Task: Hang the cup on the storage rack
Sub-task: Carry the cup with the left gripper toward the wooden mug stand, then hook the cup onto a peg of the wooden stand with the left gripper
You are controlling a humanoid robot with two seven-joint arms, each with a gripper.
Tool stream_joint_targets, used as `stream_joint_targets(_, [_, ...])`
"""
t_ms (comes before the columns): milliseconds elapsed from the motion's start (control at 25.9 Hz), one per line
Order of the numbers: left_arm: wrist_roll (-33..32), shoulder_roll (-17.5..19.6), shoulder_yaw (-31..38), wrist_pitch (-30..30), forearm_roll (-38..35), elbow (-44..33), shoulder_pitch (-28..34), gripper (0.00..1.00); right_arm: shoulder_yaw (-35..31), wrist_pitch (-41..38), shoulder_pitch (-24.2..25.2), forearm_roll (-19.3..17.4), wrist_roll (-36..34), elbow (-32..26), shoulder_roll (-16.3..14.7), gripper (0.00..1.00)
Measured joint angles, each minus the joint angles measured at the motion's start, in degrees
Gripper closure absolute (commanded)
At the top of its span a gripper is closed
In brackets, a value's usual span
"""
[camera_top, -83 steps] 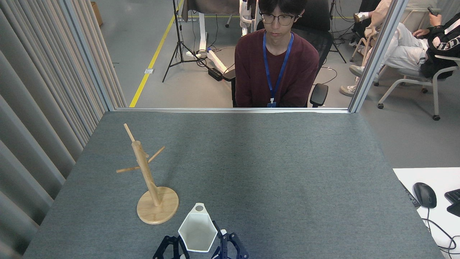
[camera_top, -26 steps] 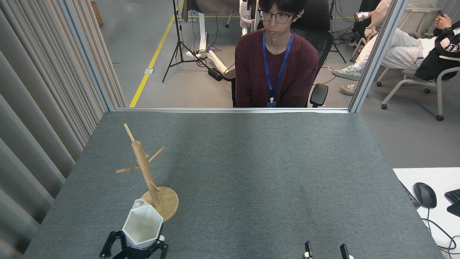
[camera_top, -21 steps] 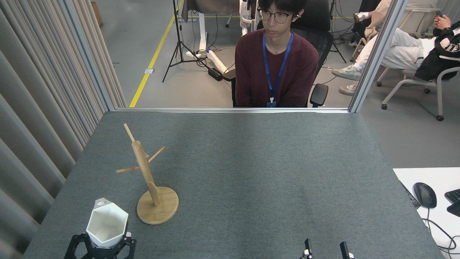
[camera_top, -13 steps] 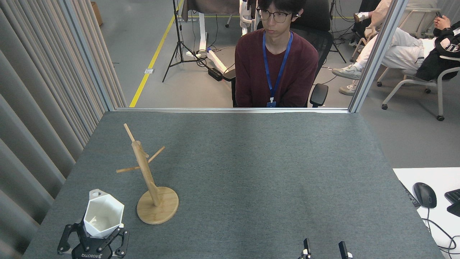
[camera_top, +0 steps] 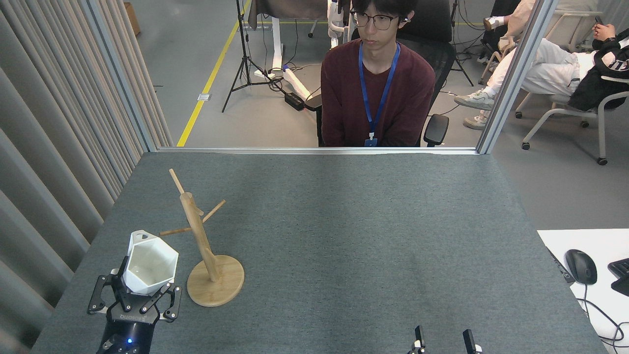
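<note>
A wooden mug tree [camera_top: 206, 246] is standing on the grey table [camera_top: 368, 236], and one thin peg is sticking out toward the white cup [camera_top: 149, 263] just left of it. The left gripper [camera_top: 133, 294] is pinching the cup, mouth tipped up. Far right of the tree, the right gripper [camera_top: 443, 340] is showing two spread fingertips.

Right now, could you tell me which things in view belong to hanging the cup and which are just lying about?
For the job:
- cup, held in the left gripper
- rack, standing on the table

Just lying about:
- mouse and keyboard on the side desk
- tripod on the floor
- right gripper, idle at the near edge
</note>
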Motion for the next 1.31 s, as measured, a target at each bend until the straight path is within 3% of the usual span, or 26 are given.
stream_joint_targets(463, [0.14,-2.9,-0.12,0.14,-3.28,2.08,-2.55,0.49,0.0,0.02,0.06,0.04,-0.1,-0.02,-0.06,0.01])
stream_joint_targets(849, [0.49,-3.21,-0.39,0.14,-3.94,5.39,-4.96,0.47,0.0,0.02,0.07,0.02,-0.36,0.02,-0.03,0.01])
stream_joint_targets(927, [0.53,-3.19,-0.48,0.15,-3.94,5.57,-4.96,0.41,0.0,0.02,0.07,0.02,-0.36,0.02,0.02,0.01])
stream_joint_targets(1120, [0.57,-3.26,-1.25,0.15,-3.93,5.74,-4.96,0.39,0.0,-0.02,0.07,0.02,-0.41,0.02,0.04,0.01])
stream_joint_targets(1313, [0.62,-3.35,-3.01,0.15,-3.92,5.78,-4.96,0.3,-0.06,-0.03,0.07,0.01,-0.47,0.02,-0.02,0.01])
